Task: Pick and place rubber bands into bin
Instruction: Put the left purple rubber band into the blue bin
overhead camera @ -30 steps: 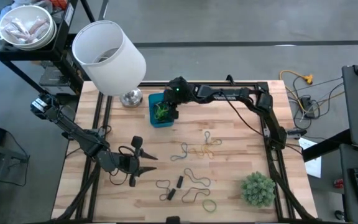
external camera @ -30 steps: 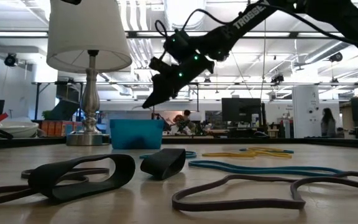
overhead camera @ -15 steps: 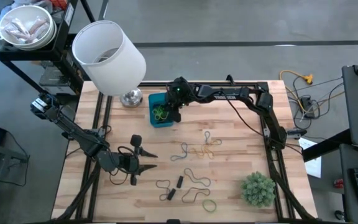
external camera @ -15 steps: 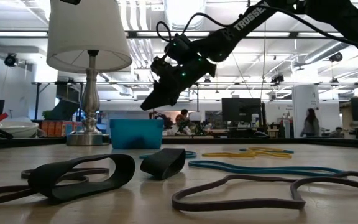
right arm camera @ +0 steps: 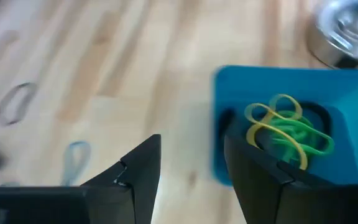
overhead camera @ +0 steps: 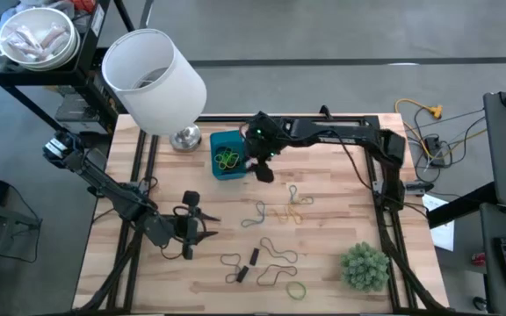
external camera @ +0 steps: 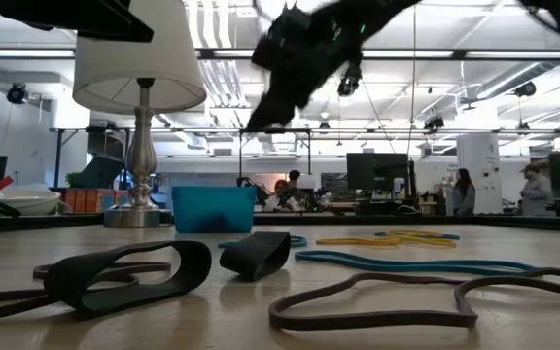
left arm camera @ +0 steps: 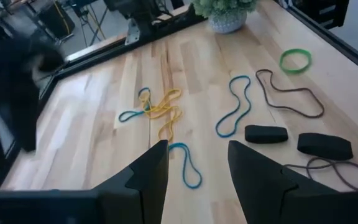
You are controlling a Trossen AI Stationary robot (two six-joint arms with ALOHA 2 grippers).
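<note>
**Right claw empty beside the bin, loose bands waiting on the surface**

The right claw (overhead camera: 264, 167) hangs just beside the blue bin (overhead camera: 215, 158), on the side facing the middle of the surface, and its fingers (right arm camera: 138, 174) stand apart with nothing between them. That fits a drop: a tangle of green and yellow rubber bands (overhead camera: 227, 159) lies inside the bin, which sits near the far edge, close to the lamp base (overhead camera: 185, 138). Open and clear of the bin's wall, the claw is free to go for another band

The left claw (overhead camera: 202, 227) waits low over the surface toward the near left corner, fingers (left arm camera: 148, 177) partly open and holding nothing, so it keeps out of the right arm's way while pointing at the loose bands

Most of the work is not yet done. A yellow and blue cluster (overhead camera: 281, 211) lies around the middle of the surface, a thin brown loop (overhead camera: 278, 254) and two short black bands (overhead camera: 249, 265) lie nearer the front edge, and a green ring (overhead camera: 296, 289) sits closest to the front edge, near the small plant (overhead camera: 364, 266). They lie flat and partly overlapping, so I judge a pinch may lift more than one at once
</note>
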